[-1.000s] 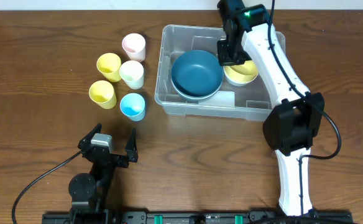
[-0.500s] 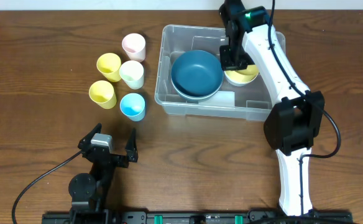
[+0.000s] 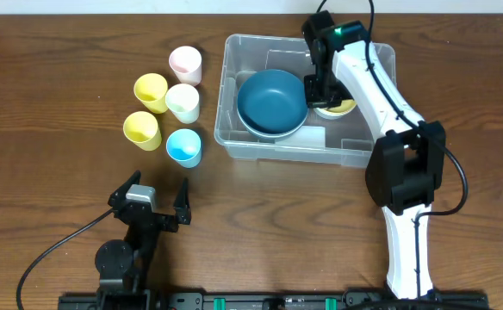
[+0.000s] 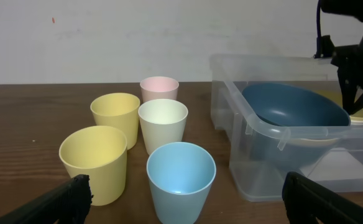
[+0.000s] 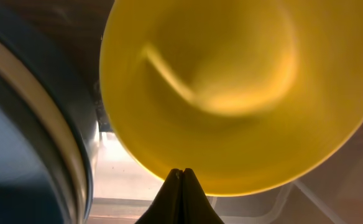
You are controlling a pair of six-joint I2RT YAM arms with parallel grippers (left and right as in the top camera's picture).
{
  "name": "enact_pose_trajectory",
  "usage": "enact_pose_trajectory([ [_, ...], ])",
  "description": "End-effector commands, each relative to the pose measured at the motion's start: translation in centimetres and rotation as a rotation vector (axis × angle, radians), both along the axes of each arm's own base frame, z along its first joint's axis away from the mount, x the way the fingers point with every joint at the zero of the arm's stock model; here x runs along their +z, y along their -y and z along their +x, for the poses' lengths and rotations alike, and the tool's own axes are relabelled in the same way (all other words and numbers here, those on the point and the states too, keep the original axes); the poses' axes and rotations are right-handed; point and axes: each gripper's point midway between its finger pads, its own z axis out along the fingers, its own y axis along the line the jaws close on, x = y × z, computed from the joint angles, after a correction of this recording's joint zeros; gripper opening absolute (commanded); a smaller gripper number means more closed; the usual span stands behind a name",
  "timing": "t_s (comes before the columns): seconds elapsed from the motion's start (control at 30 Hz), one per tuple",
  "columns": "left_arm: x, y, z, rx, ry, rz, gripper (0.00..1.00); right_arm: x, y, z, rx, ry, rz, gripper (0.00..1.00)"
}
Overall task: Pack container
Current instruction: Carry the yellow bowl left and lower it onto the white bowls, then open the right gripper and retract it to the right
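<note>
- Brown wood-grain table [image 3: 53, 69], matte.
- Large clear plastic rectangular container [image 3: 286, 148]: see-through walls, rounded rim, glossy. Sits on table right of centre, toward far edge.
- Inside container: smooth round dark-blue bowl [image 3: 271, 102] at left, glossy yellow bowl [image 3: 344, 107] at right.
- Cluster of five smooth plastic cups [image 3: 183, 103] on table, left of container.
- Right gripper [image 3: 316, 86] inside container, between bowls; jaws pressed together, tips at yellow bowl's rim.
- Left gripper [image 3: 155, 194] well apart from container, near front edge; jaws spread wide, empty.

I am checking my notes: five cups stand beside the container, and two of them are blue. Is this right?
Not quite: the five cups do stand beside the container, but there is only one blue cup. The overhead view shows it.
</note>
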Motion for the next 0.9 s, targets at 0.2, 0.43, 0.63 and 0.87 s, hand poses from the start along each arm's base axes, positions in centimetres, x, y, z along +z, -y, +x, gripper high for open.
enact_pose_trajectory([
  [0.2, -1.6, -0.1, 0.0, 0.004, -0.039, 0.007, 0.98, 9.7, 1.0, 2.4, -0.052, 0.200, 0.064, 0.47],
  [0.43, -1.6, -0.1, 0.0, 0.004, -0.039, 0.007, 0.98, 16.8, 6.7, 1.6, -0.244, 0.325, 0.073, 0.99],
  [0.63, -1.6, -0.1, 0.0, 0.004, -0.039, 0.007, 0.98, 21.1, 14.0, -2.0, -0.517, 0.371, 0.054, 0.99],
  [0.87, -1.6, -0.1, 0.0, 0.004, -0.039, 0.007, 0.98, 21.1, 16.6, -2.6, -0.562, 0.338, 0.170, 0.99],
])
